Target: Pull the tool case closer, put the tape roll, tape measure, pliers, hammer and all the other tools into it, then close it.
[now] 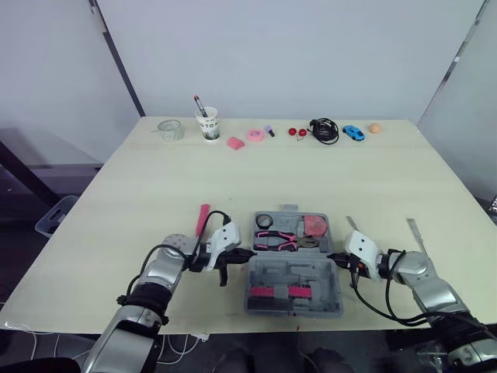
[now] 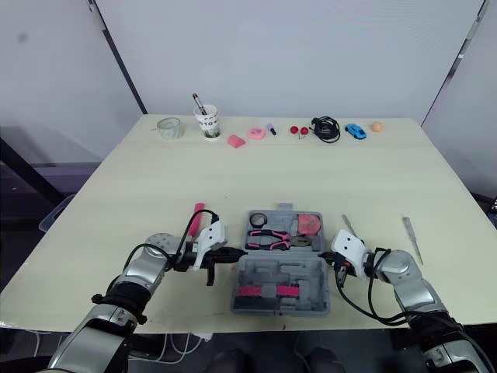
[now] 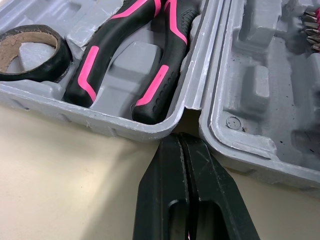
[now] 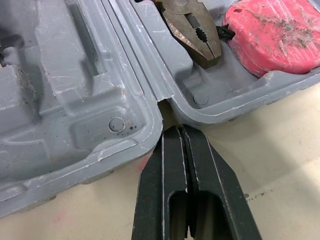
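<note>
The grey tool case (image 1: 295,291) lies open near the table's front edge. Its far half holds a black tape roll (image 3: 30,52), pink-and-black pliers (image 3: 165,60) and a pink tape measure (image 4: 275,35). Pink bits sit in the near half. My left gripper (image 3: 179,137) is shut, its tips at the case's left hinge gap. My right gripper (image 4: 176,129) is shut too, with its tips at the right hinge gap. A pink-handled tool (image 1: 203,217) lies on the table left of the case, partly hidden behind my left gripper (image 1: 247,254).
Two slim metal tools (image 1: 352,224) (image 1: 414,233) lie on the table right of the case. Along the far edge stand a glass jar (image 1: 170,129), a cup with a pen (image 1: 207,123), pink bits, a black cable (image 1: 324,129), a blue toy car (image 1: 353,133).
</note>
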